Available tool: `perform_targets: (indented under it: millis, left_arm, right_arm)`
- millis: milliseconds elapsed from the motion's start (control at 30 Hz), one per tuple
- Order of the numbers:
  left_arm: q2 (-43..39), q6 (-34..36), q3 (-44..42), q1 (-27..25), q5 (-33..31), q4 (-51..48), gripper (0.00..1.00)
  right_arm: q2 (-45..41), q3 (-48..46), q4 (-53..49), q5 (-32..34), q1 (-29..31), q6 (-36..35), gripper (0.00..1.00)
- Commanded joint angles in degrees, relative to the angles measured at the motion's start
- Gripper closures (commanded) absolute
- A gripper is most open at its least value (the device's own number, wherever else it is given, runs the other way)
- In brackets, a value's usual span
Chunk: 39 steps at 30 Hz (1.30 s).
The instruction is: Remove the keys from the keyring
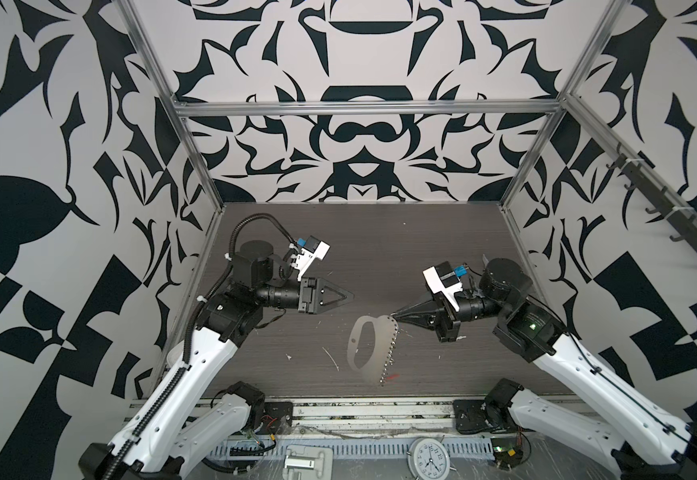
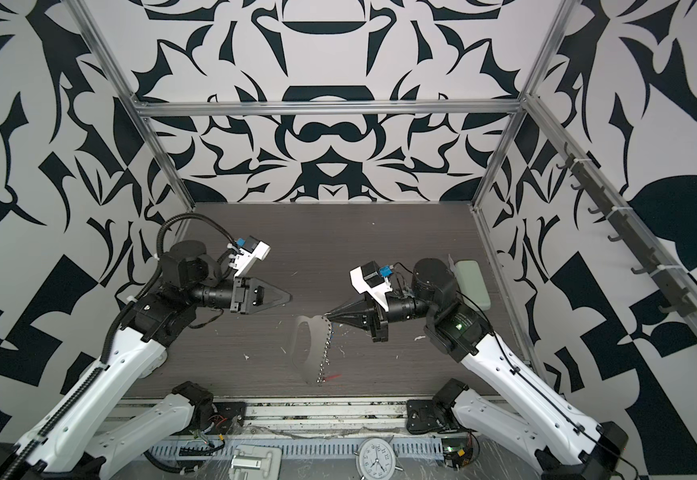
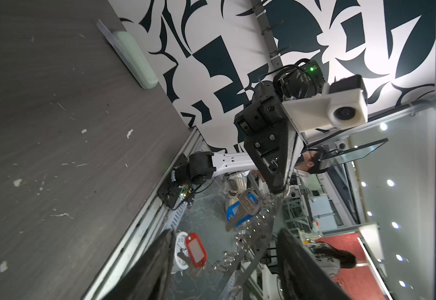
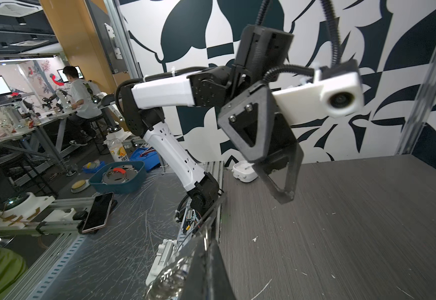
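In both top views our right gripper (image 1: 396, 316) pinches the keyring (image 1: 353, 349) shut at its top. The keyring dangles above the table (image 1: 380, 249) as a blur with 1 red streak. Only the left wrist view resolves the blue-tagged key (image 3: 240, 210) and the red-tagged key (image 3: 195, 249) on its chain. Our left gripper (image 1: 349, 296) stands wide, well apart.

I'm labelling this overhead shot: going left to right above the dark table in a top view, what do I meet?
Black left gripper → flat pale-grey D-shaped loop of the keyring → black right gripper → pale-green oblong case. The silver ring chain hangs right at the right gripper's tip, so I leave it out.
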Motion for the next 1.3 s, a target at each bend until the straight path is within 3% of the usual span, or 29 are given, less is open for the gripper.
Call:
perform_targets:
  millis: [0, 167, 267, 433, 567, 800, 900, 1067, 1200, 1267]
  left_arm:
    - [-2.27, 2.15, 0.08, 0.2, -4.65, 0.42, 0.33]
    - [-8.33, 1.54, -5.05, 0.15, -12.36, 8.1, 0.27]
    - [-11.51, -3.29, -11.89, 0.19, -13.25, 19.91, 0.24]
    - [-13.33, -6.44, -19.05, 0.19, -14.35, 30.21, 0.23]
    - [-13.48, -10.13, -23.15, 0.18, -15.57, 40.03, 0.22]
    - [-10.24, -16.83, -28.66, 0.15, -17.93, 58.08, 0.22]
    - [-7.31, -19.75, -27.86, 0.15, -15.85, 62.22, 0.33]
    - [-5.65, -24.45, -27.43, 0.16, -13.28, 65.77, 0.74]
    - [-8.26, -21.88, -24.99, 0.13, -11.84, 56.36, 0.99]
    - [-10.4, -18.11, -23.01, 0.19, -11.64, 47.71, 1.0]
  right_arm:
    - [-1.25, -0.87, 9.75, 5.49, 0.17, 5.35, 1.0]
    - [-0.85, -3.38, 17.7, 12.99, 0.18, 12.58, 1.0]
    - [-0.8, -3.94, 19.97, 18.31, 0.17, 15.35, 1.0]
    - [-0.69, -5.17, 25.12, 25.77, 0.17, 19.68, 1.0]
    - [-0.02, -5.89, 28.33, 29.25, 0.26, 21.88, 1.0]
    - [2.21, -5.73, 32.32, 28.99, 0.77, 25.2, 1.0]
    - [2.9, -5.28, 31.21, 28.27, 0.87, 25.06, 1.0]
    - [1.99, -5.28, 26.49, 26.67, 1.0, 22.22, 1.0]
    - [-0.53, -3.66, 16.58, 24.04, 0.92, 15.08, 1.0]
    - [-1.93, -2.53, 10.67, 23.06, 0.98, 9.86, 1.0]
